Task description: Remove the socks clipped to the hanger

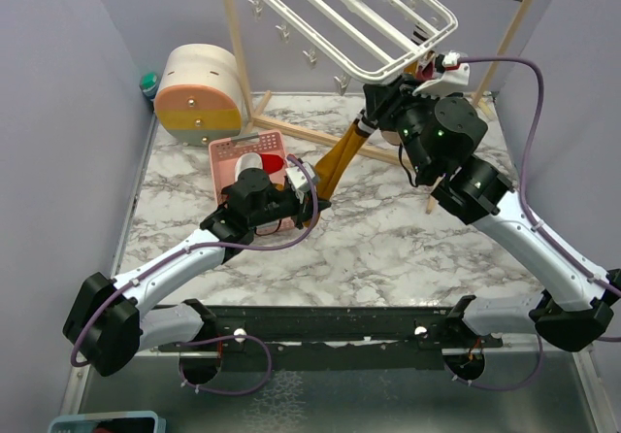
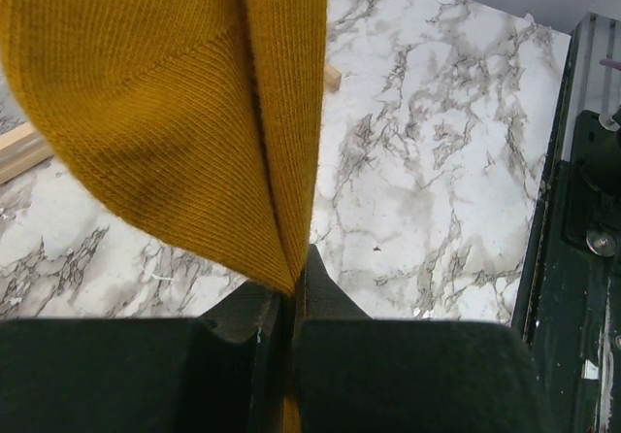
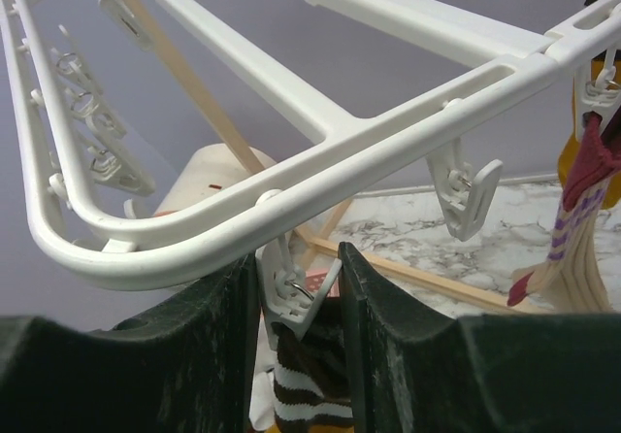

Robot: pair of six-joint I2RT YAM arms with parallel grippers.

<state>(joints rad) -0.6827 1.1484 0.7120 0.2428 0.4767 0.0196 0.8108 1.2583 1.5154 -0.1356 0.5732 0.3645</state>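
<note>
The white hanger hangs tilted from the wooden rack. A mustard sock stretches from the hanger's near corner down to my left gripper. In the left wrist view that gripper is shut on the sock's lower edge. My right gripper is up under the hanger rim, its jaws closing on both sides of a white clip. The clip bites a dark cuff with white stripes. A red striped sock hangs from a clip at the right.
A pink basket holding loose socks sits by my left gripper. A round wooden box stands at the back left. The light wooden rack and its floor bar cross behind the sock. Empty clips dangle from the frame.
</note>
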